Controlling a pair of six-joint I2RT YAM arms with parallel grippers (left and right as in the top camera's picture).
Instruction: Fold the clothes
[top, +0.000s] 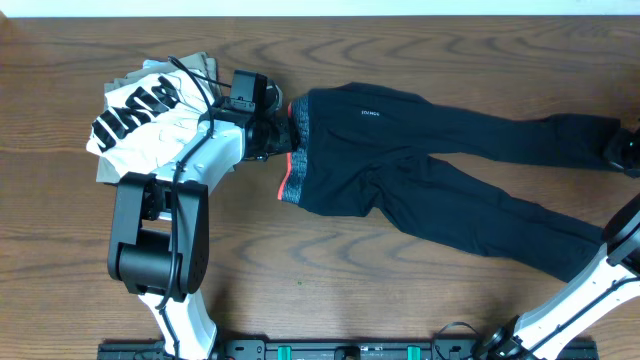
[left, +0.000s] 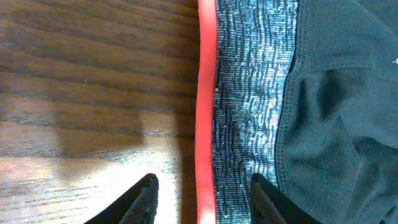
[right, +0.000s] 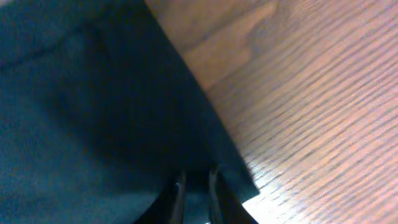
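Observation:
The long black pants (top: 430, 160) lie flat across the table, legs stretched to the right. The grey waistband with its coral-red edge (top: 293, 165) is at the left. My left gripper (top: 262, 125) is open at the waistband's upper end. In the left wrist view its fingers (left: 204, 190) straddle the coral edge (left: 205, 93) and the grey band (left: 249, 93), one finger over bare wood and one over the band. My right gripper (top: 625, 150) is at the far right, at the end of the upper leg. In the right wrist view its fingers (right: 196, 177) are pinched on the black fabric (right: 93, 124) near the cuff corner.
A white shirt with bold black lettering (top: 140, 110) lies on a khaki folded garment (top: 107, 168) at the back left, right behind my left arm. Bare wooden table (top: 350, 270) lies in front of the pants. The lower leg's cuff (top: 575, 260) ends near my right arm's elbow.

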